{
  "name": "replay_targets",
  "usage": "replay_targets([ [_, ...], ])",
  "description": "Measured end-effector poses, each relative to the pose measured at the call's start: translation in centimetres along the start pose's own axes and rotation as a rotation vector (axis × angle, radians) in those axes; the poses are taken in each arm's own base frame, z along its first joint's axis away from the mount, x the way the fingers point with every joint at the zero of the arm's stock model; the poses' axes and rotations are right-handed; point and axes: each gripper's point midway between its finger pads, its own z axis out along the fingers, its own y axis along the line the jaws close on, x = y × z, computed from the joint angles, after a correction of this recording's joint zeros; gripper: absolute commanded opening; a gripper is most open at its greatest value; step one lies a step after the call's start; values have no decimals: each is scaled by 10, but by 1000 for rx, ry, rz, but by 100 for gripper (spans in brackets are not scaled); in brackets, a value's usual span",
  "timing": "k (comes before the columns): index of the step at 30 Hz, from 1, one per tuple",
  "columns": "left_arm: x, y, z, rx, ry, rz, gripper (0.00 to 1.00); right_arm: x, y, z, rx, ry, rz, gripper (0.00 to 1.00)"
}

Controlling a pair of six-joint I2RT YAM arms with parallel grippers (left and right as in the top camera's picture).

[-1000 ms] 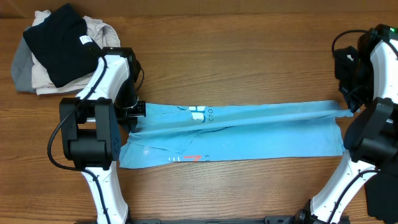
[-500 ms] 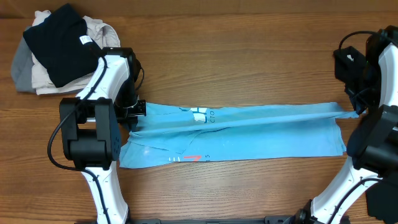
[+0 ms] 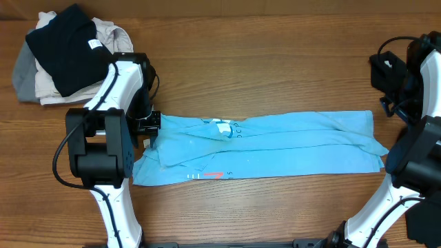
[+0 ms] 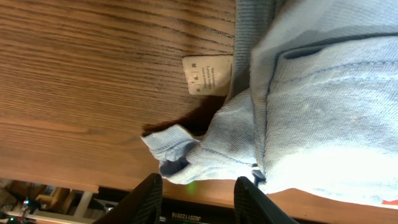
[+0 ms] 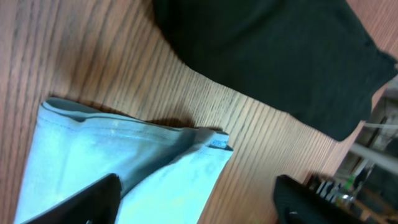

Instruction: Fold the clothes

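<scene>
Right pincer [image 5: 196,203] wide open, off T-shirt [image 5: 124,155]

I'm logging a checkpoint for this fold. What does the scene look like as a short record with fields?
garment in work: light blue T-shirt, a long slack strip across the table
left gripper: at the collar end, bunched cloth at its fingertips; grip unclear
right gripper: open, empty, over the shirt's other end
label: showing beside the collar
other clothes: pile at the far left, black shirt on top
</scene>
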Motion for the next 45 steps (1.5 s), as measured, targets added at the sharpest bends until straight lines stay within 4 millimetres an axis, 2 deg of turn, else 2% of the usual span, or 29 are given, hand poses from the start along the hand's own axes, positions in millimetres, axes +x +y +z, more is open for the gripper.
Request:
replay_targets([
  [5,-2,0,-2,2,-10,-1,38,-1,9,0,-44,4,-2,89],
  [10,-12,-2,-20,14,-68,-3,33,-2,34,-6,-180,13,-45,91],
  [14,-24,-5,-39,40,-138,-2,28,-2,40,-27,-284,-12,-74,100],
  [16,-29,-10,-48,55,-183,5,29,-1,39,-43,-340,-41,-99,100],
  [18,-31,-15,-57,65,-232,14,35,2,34,-60,-387,-67,-119,100],
  [22,-14,-28,-91,81,-348,67,75,4,16,-82,-435,-103,-142,100],
  [23,-7,-31,-101,88,-379,81,80,4,9,-84,-441,-100,-140,100],
  [26,19,-43,-130,140,-457,126,84,-2,-4,-79,-470,-67,-144,100],
  [29,42,-60,-143,202,-470,190,82,0,-9,-68,-547,7,-201,100],
  [32,49,-83,-141,246,-460,259,73,14,-7,-54,-622,99,-272,98],
  [33,51,-90,-136,253,-450,278,66,20,-4,-50,-639,126,-293,97],
  [34,53,-97,-130,257,-436,295,54,26,-2,-46,-653,149,-312,95],
  [36,55,-112,-114,261,-409,328,24,37,5,-39,-679,186,-349,91],
  [38,56,-124,-97,259,-384,349,5,43,11,-37,-701,201,-370,85],
  [41,56,-132,-66,253,-336,346,4,48,19,-37,-732,205,-400,67],
  [42,57,-133,-58,251,-319,339,4,48,21,-39,-741,202,-409,63],
  [45,53,-132,-35,250,-298,310,4,51,25,-43,-769,207,-419,63],
])
